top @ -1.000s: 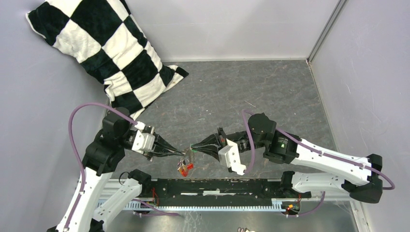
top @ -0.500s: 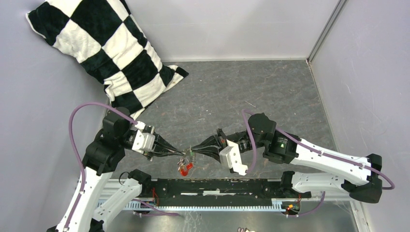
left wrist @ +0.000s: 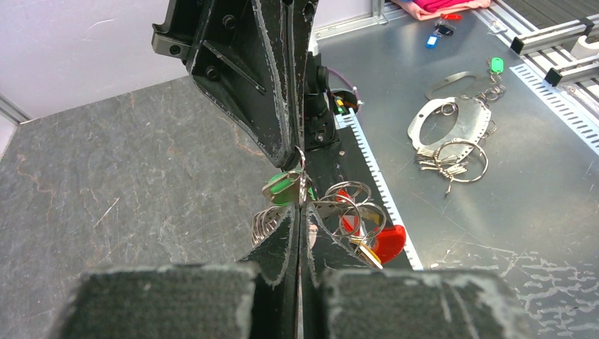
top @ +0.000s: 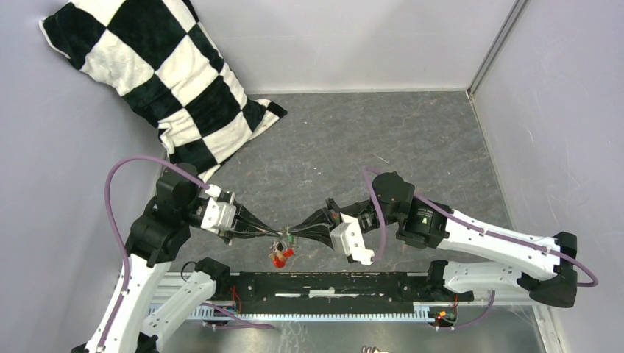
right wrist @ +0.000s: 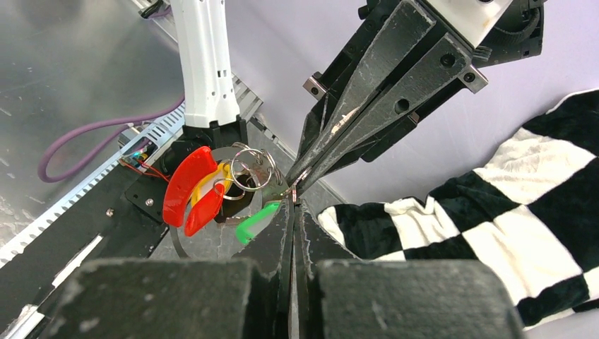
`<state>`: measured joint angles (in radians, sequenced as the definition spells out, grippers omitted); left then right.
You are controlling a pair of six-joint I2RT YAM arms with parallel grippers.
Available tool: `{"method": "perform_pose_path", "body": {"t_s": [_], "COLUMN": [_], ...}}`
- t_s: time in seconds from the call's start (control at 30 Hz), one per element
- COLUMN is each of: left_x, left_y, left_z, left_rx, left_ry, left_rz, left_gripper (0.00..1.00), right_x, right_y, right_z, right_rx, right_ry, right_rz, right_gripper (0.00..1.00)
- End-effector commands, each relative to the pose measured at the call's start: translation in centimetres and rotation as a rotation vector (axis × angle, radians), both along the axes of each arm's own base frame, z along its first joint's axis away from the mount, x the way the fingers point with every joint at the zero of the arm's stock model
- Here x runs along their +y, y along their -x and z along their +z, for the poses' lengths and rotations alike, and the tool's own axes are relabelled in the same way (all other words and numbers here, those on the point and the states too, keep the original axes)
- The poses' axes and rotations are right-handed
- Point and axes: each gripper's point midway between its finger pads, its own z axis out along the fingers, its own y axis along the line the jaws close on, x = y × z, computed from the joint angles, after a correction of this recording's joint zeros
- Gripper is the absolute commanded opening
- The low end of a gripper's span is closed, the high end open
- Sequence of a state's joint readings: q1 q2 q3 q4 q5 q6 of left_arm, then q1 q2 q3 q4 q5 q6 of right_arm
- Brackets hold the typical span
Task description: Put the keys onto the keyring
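Both grippers meet tip to tip above the dark table near its front edge. My left gripper point(top: 276, 234) point(left wrist: 298, 212) is shut on the keyring point(left wrist: 266, 224), whose silver wire coils show just left of its fingertips. My right gripper point(top: 293, 235) point(right wrist: 293, 205) is shut on the green key point(left wrist: 282, 189) point(right wrist: 256, 222), pinched by its metal part right at the keyring. Below the ring, on small silver loops, hang a red-headed key point(left wrist: 387, 241) point(right wrist: 185, 185) and a yellow one point(left wrist: 366, 251) point(right wrist: 212, 180), seen as a red bunch point(top: 280, 257) from above.
A black-and-white checked pillow point(top: 158, 73) lies at the back left against the wall. The black mounting rail point(top: 331, 287) runs along the front edge under the bunch. Spare rings and keys point(left wrist: 452, 134) lie on the metal sheet beyond it. Walls close in both sides.
My right gripper has slid a little left and down toward the left gripper's tips. The hanging red bunch has swung slightly. The left arm has stayed put.
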<state>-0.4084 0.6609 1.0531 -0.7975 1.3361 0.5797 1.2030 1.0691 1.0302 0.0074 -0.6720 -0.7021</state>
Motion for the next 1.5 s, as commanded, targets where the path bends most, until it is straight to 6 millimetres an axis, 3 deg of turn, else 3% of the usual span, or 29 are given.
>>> {"method": "perform_pose_path", "body": {"t_s": [0.0,1.47], "left_x": [0.0,0.1], "left_y": [0.2,-0.5], "left_z": [0.4,-0.9], "left_rx": [0.013,0.026], "left_ry": [0.003,-0.043], "left_rz": [-0.001,0.035], "left_gripper": [0.02,0.02], "right_x": [0.1,1.1], "right_y": [0.4,0.5], "right_z": [1.6,3.7], "right_rx": [0.002,0.032], "right_ry": [-0.046,-0.079], "right_rz": [0.025,0.044], "right_gripper": [0.0,0.0]}}
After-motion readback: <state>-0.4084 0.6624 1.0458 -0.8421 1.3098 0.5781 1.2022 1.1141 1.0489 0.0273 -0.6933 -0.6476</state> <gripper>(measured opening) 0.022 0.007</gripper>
